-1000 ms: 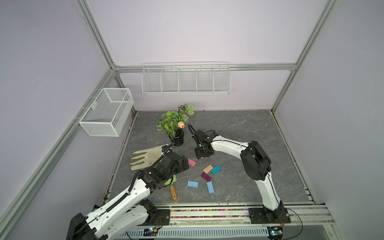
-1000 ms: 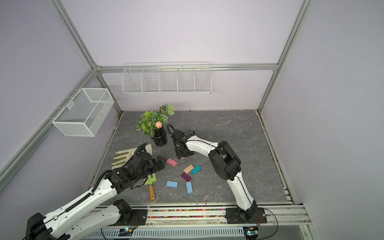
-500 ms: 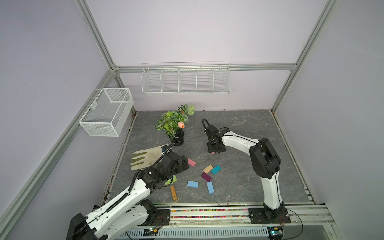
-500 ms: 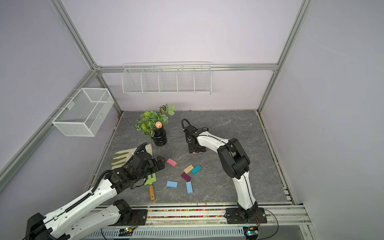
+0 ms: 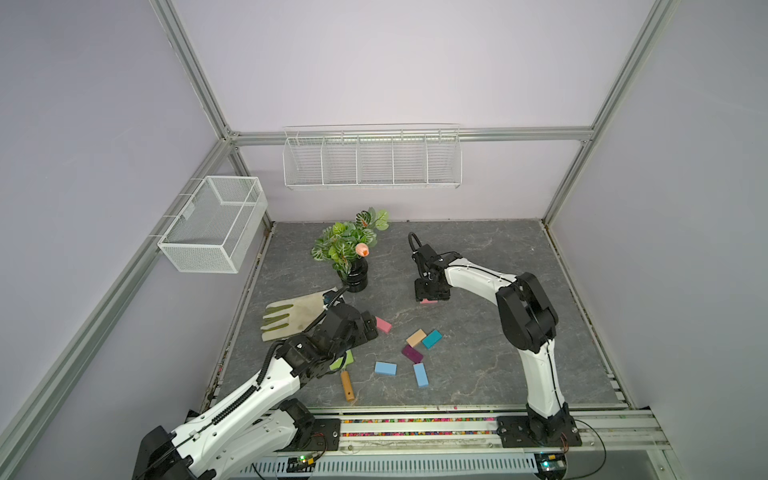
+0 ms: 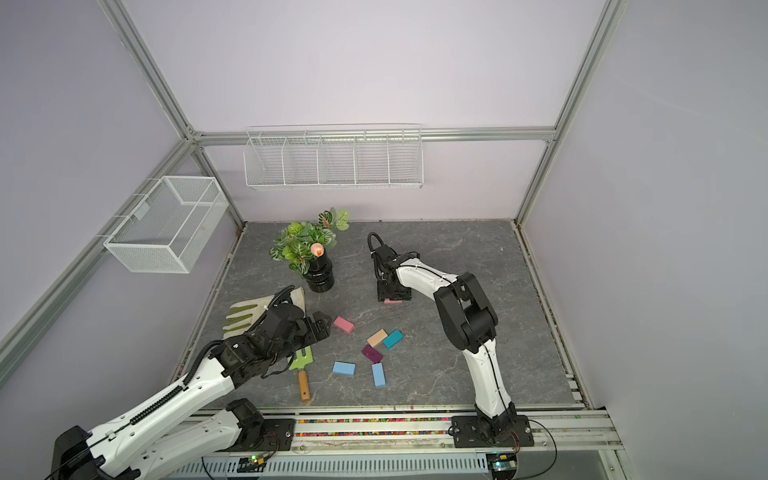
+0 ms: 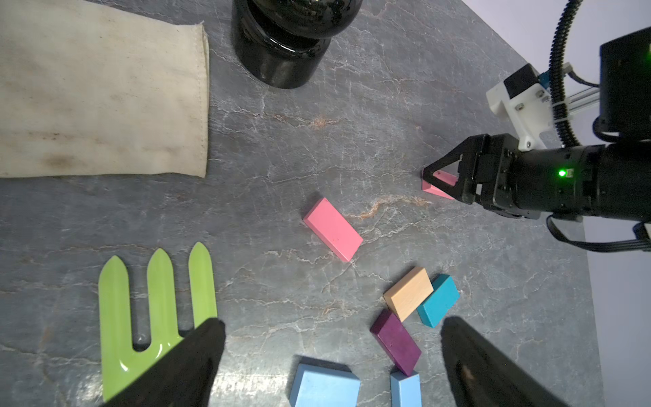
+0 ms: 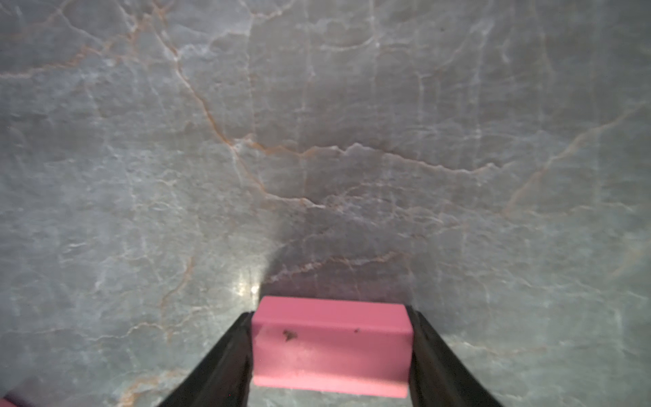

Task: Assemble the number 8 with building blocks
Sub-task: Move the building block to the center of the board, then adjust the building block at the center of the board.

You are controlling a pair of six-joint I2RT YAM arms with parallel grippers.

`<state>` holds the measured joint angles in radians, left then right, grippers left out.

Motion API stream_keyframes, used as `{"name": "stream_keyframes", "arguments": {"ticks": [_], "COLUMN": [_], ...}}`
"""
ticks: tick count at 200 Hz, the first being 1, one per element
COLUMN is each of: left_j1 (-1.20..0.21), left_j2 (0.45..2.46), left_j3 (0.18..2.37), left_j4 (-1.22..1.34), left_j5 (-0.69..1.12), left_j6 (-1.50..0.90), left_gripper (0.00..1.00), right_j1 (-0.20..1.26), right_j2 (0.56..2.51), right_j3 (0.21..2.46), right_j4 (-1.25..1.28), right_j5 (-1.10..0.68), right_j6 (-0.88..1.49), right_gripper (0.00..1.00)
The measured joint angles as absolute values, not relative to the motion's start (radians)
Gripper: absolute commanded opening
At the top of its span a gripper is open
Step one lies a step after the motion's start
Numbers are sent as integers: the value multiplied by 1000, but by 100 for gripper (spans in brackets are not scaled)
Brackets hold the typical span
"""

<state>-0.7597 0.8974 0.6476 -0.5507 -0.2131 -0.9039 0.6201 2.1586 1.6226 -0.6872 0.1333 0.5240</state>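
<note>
A: What lies nearest?

B: In both top views, a light blue brick [image 5: 385, 368] with a second light blue brick [image 5: 420, 374] to its right. Just beyond, a dark purple brick [image 5: 412, 353], then a tan brick [image 5: 416, 338] touching a teal brick [image 5: 432, 339]. Left of them, a loose pink brick [image 5: 383, 325].

A: The grippers?

B: The left wrist view shows the left gripper [image 7: 331, 327] spread wide, nothing between its fingers. Farthest, the right gripper [image 5: 430, 298] points down at the tabletop [image 5: 478, 257]; from above only a pink sliver shows. Its wrist view shows the held pink brick [image 8: 331, 352] clamped between both fingers.
</note>
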Motion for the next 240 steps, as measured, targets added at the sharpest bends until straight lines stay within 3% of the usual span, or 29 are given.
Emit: {"name": "stream_keyframes", "arguments": {"ticks": [34, 70, 130, 173, 240], "left_j1": [-760, -760, -760, -760, -762], "left_j2": [897, 897, 891, 854, 902], "left_j3": [646, 638, 635, 635, 663], "left_j4": [-551, -551, -551, -551, -581], "left_j5": [-218, -224, -224, -230, -239], "left_j6": [-904, -904, -904, -904, -905], "left_gripper": [100, 100, 100, 100, 99], "right_j1": [617, 617, 616, 615, 637], "right_j2": [2161, 2160, 2124, 1885, 1567], "right_j3": [1624, 1617, 1587, 1473, 1134], "right_j4": [-682, -646, -634, -635, -650], "right_j5": [130, 131, 150, 199, 247], "right_j6": [519, 508, 494, 485, 502], "right_gripper": [85, 95, 99, 100, 80]}}
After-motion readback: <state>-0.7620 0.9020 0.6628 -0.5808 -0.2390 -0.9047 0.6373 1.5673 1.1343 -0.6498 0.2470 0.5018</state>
